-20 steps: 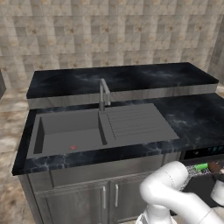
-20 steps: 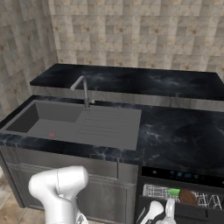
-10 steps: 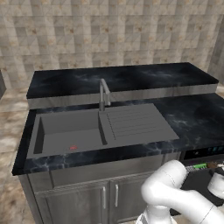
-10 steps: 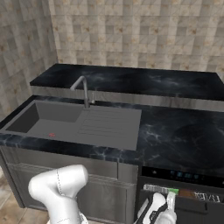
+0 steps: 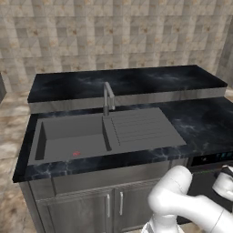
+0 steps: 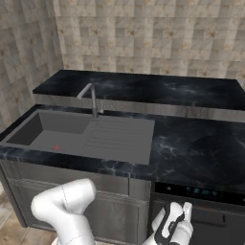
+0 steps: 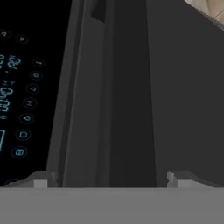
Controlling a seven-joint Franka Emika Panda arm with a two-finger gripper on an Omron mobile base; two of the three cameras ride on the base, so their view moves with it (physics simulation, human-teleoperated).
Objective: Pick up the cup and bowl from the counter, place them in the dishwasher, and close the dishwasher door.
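The flat dark grey dishwasher door (image 7: 175,96) is seen close before the hand in the hand view, nearly upright, with the black control strip of small bluish lights (image 6: 198,192) beside it; the step in hand is judged to be the closing of that door. The white two-finger gripper (image 6: 178,221) is held low in front of the dark grey dishwasher (image 6: 210,225), its fingers spread wide apart and clamped on nothing. No green cup or brown bowl is to be seen on the black marbled stone desk (image 5: 205,123), so both are judged to be already inside. The push should be given squarely against the panel, kept off the lit controls; it should be carried through slowly until the door sits flush.
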